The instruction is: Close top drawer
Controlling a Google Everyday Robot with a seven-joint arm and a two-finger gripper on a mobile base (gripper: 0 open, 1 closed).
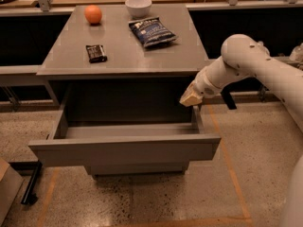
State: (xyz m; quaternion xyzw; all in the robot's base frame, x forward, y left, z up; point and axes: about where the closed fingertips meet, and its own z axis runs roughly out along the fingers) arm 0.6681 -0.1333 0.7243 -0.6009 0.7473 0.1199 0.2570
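Observation:
The top drawer [125,148] is a wide grey box with a plain flat front. It is pulled far out from the grey cabinet [123,51] and looks empty inside. My gripper [191,97] comes in from the right on a white arm [251,63]. It hangs just above the drawer's back right corner, under the edge of the cabinet top.
On the cabinet top lie an orange [93,14], a white bowl [138,6], a dark chip bag [151,31] and a small black bar [96,53]. A brown box corner [7,193] sits at the lower left. Speckled floor with orange tape lines surrounds the cabinet.

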